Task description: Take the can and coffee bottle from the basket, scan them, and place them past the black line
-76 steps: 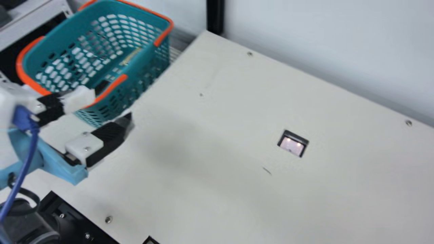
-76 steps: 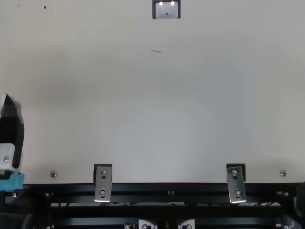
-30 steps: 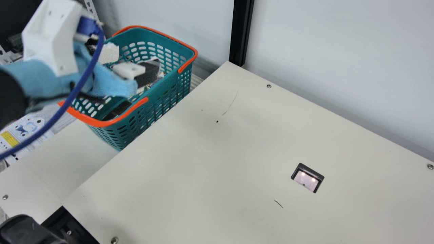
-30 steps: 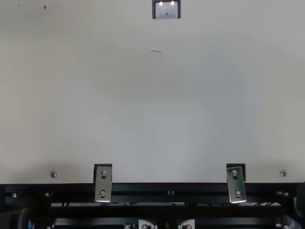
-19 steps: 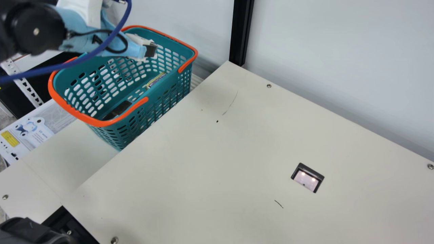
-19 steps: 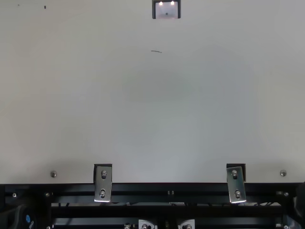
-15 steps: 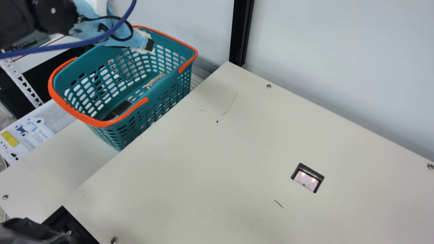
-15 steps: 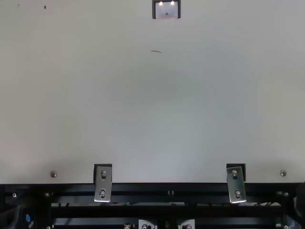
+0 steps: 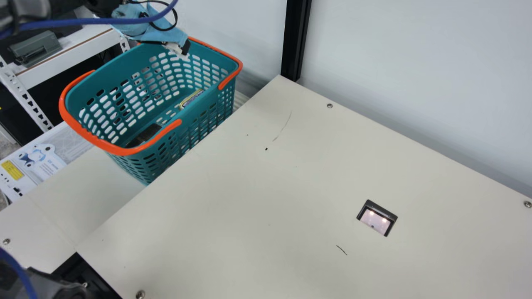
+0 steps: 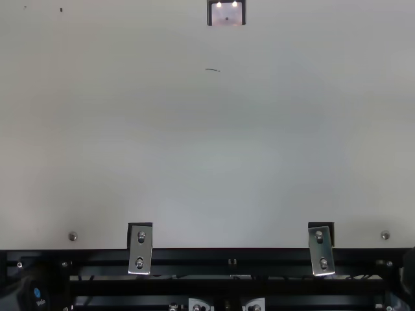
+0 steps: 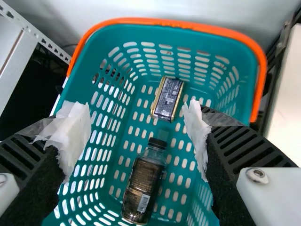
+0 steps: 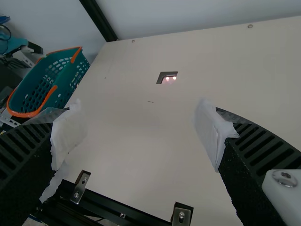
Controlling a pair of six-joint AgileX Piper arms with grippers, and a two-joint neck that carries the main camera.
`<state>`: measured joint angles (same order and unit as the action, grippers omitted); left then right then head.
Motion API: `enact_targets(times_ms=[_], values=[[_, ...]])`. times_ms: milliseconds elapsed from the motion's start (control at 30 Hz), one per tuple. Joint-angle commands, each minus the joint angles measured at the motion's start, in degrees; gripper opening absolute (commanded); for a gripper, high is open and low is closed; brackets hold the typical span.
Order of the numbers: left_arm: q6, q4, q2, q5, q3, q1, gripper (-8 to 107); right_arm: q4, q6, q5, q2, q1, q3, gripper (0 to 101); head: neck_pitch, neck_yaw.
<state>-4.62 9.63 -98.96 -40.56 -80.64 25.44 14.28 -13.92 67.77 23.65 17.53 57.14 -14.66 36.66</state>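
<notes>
Behind basket wall (image 9: 199,118), main view — bottle (image 9: 144,133), can (image 9: 191,99) part-hidden.

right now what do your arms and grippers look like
My left gripper and right gripper match: black ribbed fingers, white wrapping over the tips with clear film, and a white mount with a round screw. My left arm has black links, a light blue part by the gripper, a thick blue cable and a thin looped black cable.

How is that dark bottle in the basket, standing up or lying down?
The bottle is lying down: the left wrist view shows its whole side, black cap to base, along the floor of the basket.
</notes>
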Motion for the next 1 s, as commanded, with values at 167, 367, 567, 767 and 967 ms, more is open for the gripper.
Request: enact_targets(times_ms=[167, 367, 567, 767, 967], values=[[-1.5, -0.5, -3.4, -0.8, -2.3, 1.2, 90, 0.0, 0.0, 0.0, 0.0, 0.0, 0.0, 101, -1.3, 0.9], [-1.0, -0.2, -4.1, -0.8, -2.3, 1.2, 90, 0.0, 0.0, 0.0, 0.0, 0.0, 0.0, 101, -1.3, 0.9], [-3.0, -1.6, -8.9, -1.2, -4.0, 1.9, 90, 0.0, 0.0, 0.0, 0.0, 0.0, 0.0, 101, -1.3, 0.9], [-9.5, -5.3, -16.0, -4.2, -9.9, 3.5, 90, 0.0, 0.0, 0.0, 0.0, 0.0, 0.0, 101, -1.3, 0.9], [-17.5, -9.4, -24.7, -10.6, -19.9, 5.2, 90, 0.0, 0.0, 0.0, 0.0, 0.0, 0.0, 101, -1.3, 0.9]])
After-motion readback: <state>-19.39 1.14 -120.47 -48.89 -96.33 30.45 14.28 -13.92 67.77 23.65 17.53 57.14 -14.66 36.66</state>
